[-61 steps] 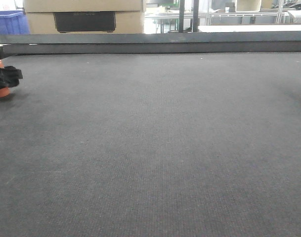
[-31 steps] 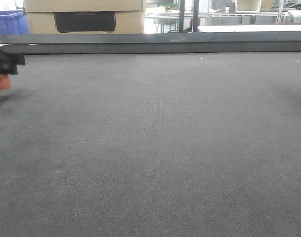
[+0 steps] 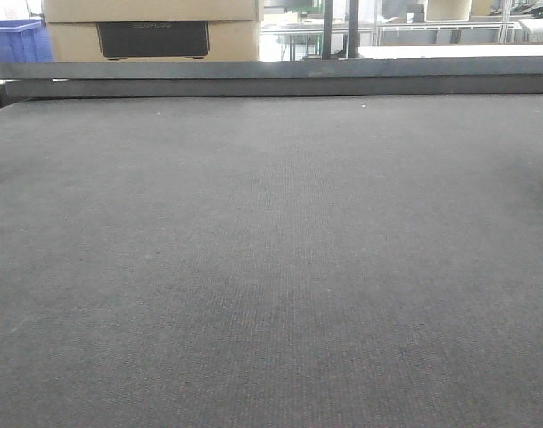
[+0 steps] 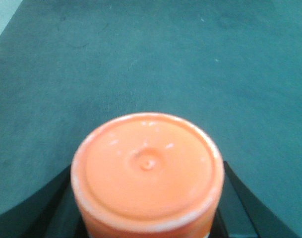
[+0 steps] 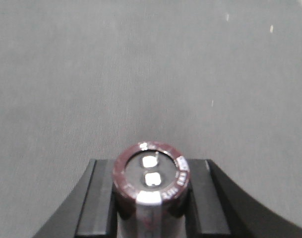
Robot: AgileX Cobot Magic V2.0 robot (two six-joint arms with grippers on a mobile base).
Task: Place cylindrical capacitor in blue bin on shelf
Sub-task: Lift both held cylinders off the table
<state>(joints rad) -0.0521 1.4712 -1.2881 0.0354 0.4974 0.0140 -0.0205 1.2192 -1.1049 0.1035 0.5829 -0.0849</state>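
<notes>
My right pincer is clamping the small, dark maroon cylindrical capacitor between its black fingers, light grey stripe facing the camera, above the dark grey woven worktop. My left pincer is gripping a large orange cylinder over the same worktop.

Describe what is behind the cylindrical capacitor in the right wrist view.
Only grey table surface shows behind the cylindrical capacitor, which sits between the dark fingers of the right gripper. The patch directly beneath it is covered.
</notes>
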